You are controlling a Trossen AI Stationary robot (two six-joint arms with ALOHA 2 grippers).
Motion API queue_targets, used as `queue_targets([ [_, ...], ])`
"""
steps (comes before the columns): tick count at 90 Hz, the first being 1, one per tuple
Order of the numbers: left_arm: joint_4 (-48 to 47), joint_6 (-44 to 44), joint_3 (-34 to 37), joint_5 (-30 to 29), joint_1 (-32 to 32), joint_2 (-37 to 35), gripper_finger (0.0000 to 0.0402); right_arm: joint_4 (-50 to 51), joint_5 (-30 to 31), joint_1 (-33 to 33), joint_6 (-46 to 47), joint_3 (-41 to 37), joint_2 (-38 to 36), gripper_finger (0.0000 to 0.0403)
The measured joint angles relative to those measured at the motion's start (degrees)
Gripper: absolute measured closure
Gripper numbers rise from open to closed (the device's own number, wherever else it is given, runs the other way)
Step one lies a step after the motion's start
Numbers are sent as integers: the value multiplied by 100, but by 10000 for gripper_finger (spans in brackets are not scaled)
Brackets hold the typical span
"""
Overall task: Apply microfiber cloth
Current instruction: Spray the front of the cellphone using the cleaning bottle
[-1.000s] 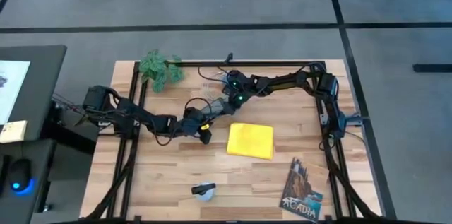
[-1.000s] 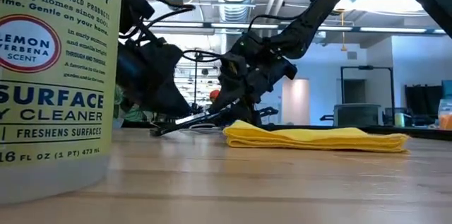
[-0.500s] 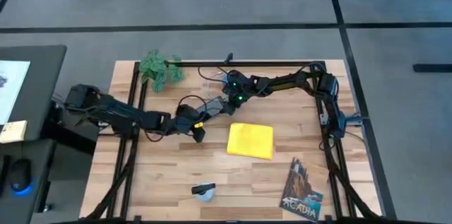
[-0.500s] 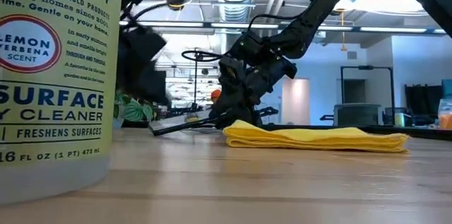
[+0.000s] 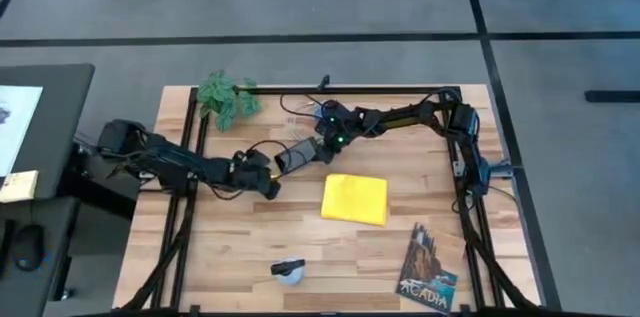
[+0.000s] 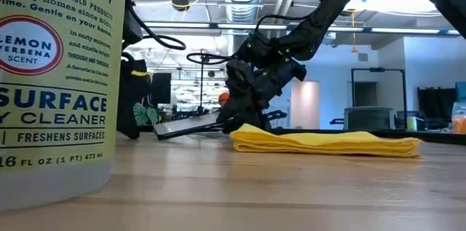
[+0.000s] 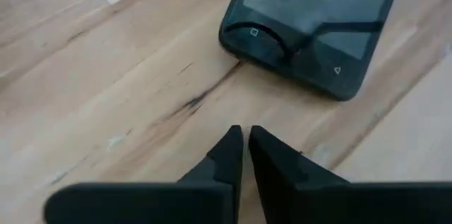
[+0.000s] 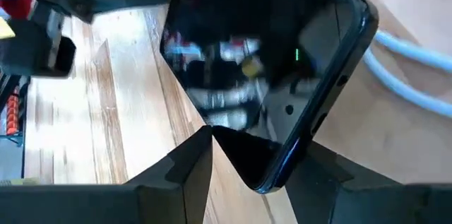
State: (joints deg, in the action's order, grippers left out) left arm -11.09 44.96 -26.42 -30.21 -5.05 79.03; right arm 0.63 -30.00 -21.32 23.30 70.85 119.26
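Note:
The yellow microfiber cloth (image 5: 355, 199) lies folded flat on the table's middle, right of both grippers, and also shows in the low view (image 6: 324, 142). No gripper touches it. A black smartphone (image 5: 294, 154) stands tilted at the cloth's far left, with my right gripper (image 5: 318, 148) shut on it. My left gripper (image 5: 268, 187) hovers shut over bare wood just left of the phone's low end (image 7: 282, 54), with nothing between its fingers (image 7: 245, 139). My right gripper (image 8: 259, 145) pinches the smartphone between its two fingers, by its screen and back at a corner of the end nearest the gripper (image 8: 258, 171). The fingers come from the table's right, slanting down. The phone (image 6: 189, 124) sits tilted, its held end raised and its far end (image 6: 159, 134) on the table.
A surface-cleaner spray bottle (image 5: 288, 270) stands near the front edge and fills the low view's left (image 6: 54, 78). A dark illustrated booklet (image 5: 427, 269) lies at the front right, and a small green plant (image 5: 228, 97) at the back left. White cables (image 8: 409, 61) run behind the phone.
My left gripper has drawn back toward the table's left edge, away from the phone's low end. The phone has stayed tilted in my right gripper, and the cloth has not moved.

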Motion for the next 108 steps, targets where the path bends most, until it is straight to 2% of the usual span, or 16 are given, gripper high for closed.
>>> queue_targets([
  [18, 129, -1197, -3, 847, 723, -905, 238, 95, -7, 0, -152, 0, 0, 261],
  [29, 399, -1974, -3, 1972, 1604, -1249, 182, 73, -7, 0, -221, 0, 0, 261],
  [43, 905, -2672, -3, 3628, 2773, -1146, 139, 65, -7, 41, -270, -2, 0, 261],
  [58, 1349, -3061, -8, 4788, 3579, -535, 117, 48, -7, 72, -303, -2, 0, 261],
  [72, 1981, -3369, -10, 5595, 3777, 373, 114, 40, -18, 71, -404, -2, -1, 261],
  [88, 2121, -3552, -338, 5784, 3787, 1129, 113, 21, -71, 70, -467, -2, -1, 261],
  [108, 2300, -3614, -510, 5890, 3709, 1583, 113, -1, -157, 54, -539, -2, -2, 261],
])
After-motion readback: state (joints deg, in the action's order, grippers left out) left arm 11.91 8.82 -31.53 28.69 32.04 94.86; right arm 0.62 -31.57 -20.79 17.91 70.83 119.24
